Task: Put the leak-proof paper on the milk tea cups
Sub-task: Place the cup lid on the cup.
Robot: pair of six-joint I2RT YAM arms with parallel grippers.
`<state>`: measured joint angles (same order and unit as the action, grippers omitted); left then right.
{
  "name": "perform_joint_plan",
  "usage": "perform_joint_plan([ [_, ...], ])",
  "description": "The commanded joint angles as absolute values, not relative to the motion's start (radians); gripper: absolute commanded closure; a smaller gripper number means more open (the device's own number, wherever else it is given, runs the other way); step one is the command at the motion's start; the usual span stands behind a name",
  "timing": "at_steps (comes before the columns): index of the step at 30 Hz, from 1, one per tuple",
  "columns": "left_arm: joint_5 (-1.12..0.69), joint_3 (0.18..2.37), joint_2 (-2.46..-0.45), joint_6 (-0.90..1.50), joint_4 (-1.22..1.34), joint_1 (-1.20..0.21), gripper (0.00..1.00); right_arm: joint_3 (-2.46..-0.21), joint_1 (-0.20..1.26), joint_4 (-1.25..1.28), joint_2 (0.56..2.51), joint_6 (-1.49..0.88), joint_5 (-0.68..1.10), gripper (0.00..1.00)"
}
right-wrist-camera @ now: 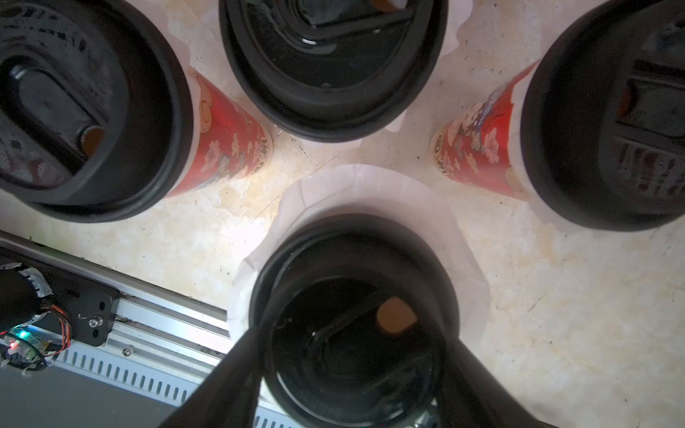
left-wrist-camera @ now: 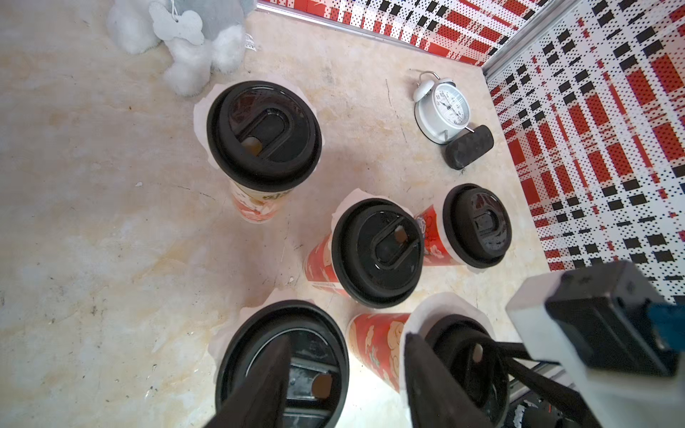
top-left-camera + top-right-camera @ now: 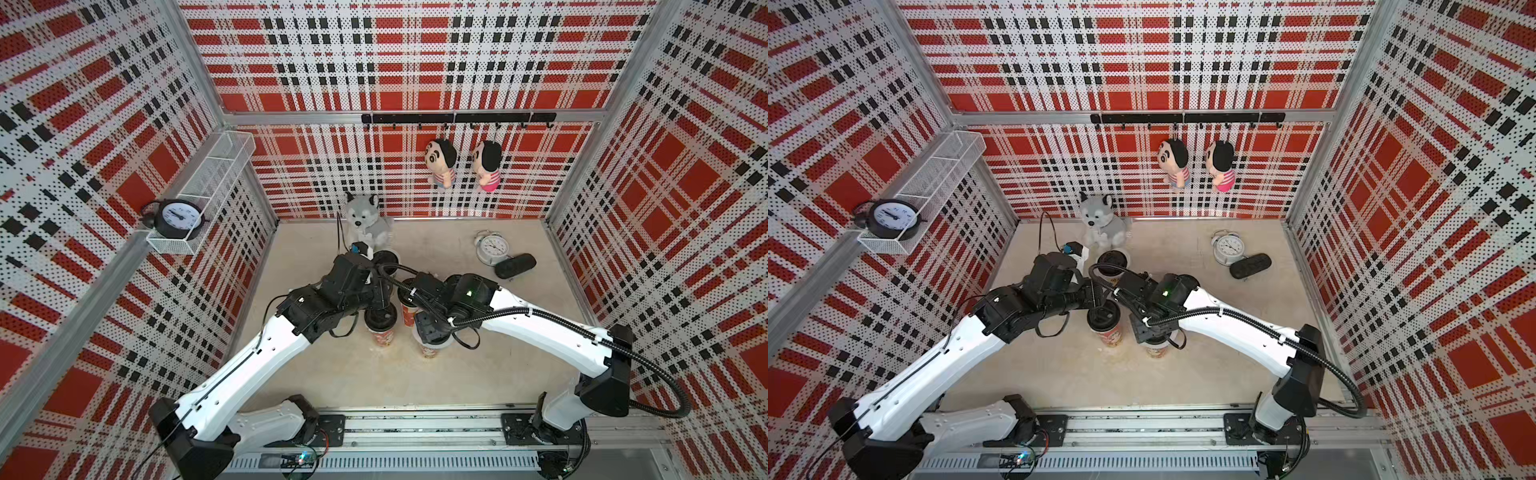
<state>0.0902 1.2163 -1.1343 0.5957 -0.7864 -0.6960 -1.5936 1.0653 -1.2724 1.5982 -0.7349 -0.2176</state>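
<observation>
Surface: mottled beige table (image 2: 92,222), with red plaid walls around you.
Writing: red cartoon print on the milk tea cups (image 2: 322,259); you can't read the lettering.
Leak-proof paper (image 1: 370,189): a crinkly edge sticks out beneath each black lid (image 1: 352,259).
Right gripper (image 1: 352,333): clamped across your near-right cup's black lid.
Left gripper (image 2: 346,337): jaws apart, holding nothing, above the cups.
Far side: husky plush (image 2: 192,55), white alarm clock (image 2: 444,107), black case (image 2: 469,146).

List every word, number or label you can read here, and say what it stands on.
Nothing reads clearly enough to quote.
White alarm clock: dial numbers, too small to read.
Black clock in the wire basket: dial numbers, too small to read.
Cream cup: green lettering, blurred.
Red cup: dark print near its base, blurred.
Label on the plush dog: print too small to read.
</observation>
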Motion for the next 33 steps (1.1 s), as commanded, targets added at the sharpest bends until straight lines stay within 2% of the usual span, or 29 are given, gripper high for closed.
perform_joint_plan([
  [1,0.095,1.21,-1.123,0.581,-0.785,-0.688,0.47,-1.588,1.074,-1.273,1.596,-0.75,-0.235,0.3],
  [8,0.095,1.211,-1.12,0.58,-0.788,-0.689,0.47,-1.58,1.073,-1.271,1.596,-0.754,-0.233,0.29],
  [19,0.096,1.212,-1.12,0.58,-0.79,-0.688,0.47,-1.583,1.074,-1.27,1.592,-0.762,-0.243,0.18],
  [33,0.094,1.213,-1.119,0.58,-0.792,-0.689,0.47,-1.592,1.073,-1.272,1.583,-0.77,-0.26,0.12],
])
